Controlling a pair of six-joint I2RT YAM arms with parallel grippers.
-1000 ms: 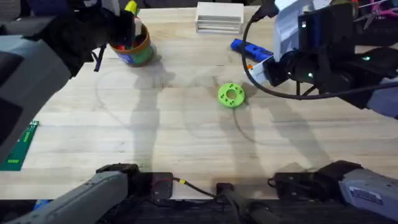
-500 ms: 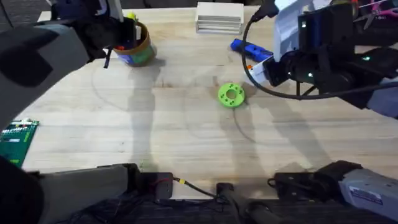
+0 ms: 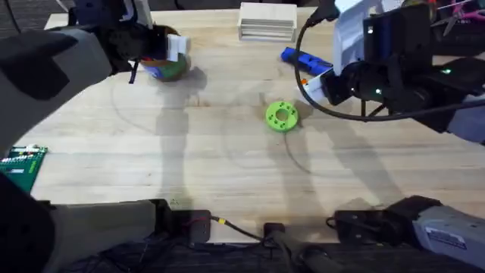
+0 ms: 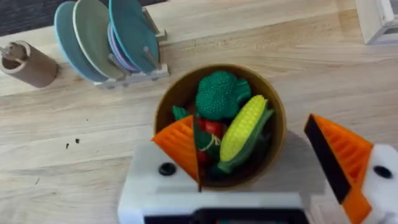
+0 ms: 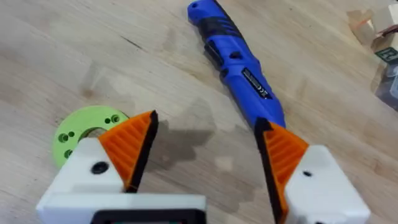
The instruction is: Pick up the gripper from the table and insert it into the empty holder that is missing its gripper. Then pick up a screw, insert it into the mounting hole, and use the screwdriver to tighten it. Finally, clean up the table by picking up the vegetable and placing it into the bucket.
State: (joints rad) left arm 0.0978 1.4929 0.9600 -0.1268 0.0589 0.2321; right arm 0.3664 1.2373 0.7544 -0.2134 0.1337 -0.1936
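Observation:
The vegetable (image 4: 244,129), a yellow corn cob with a green end, lies in the bucket (image 4: 278,112) beside a green broccoli toy and a red toy. My left gripper (image 4: 261,163) hangs open just above the bucket (image 3: 170,70), nothing between its orange pads. In the overhead view the left gripper (image 3: 171,50) covers most of the tub. The blue screwdriver (image 5: 237,63) lies flat on the table (image 3: 227,159). Right behind its handle, my right gripper (image 5: 205,154) stands open and empty. Every finger I see carries an orange pad, so I cannot tell which is the holder. Screws are out of view.
A bright green disc (image 3: 282,116) lies mid-table, left of the right gripper (image 3: 312,82). A white box (image 3: 267,21) stands at the far edge. A rack of plates (image 4: 112,37) and a brown cup (image 4: 28,62) stand beyond the bucket. A green circuit board (image 3: 19,163) lies at the left edge.
The left gripper has come down over the bucket and opened. The corn it held above the rim now lies inside. The right arm has not moved.

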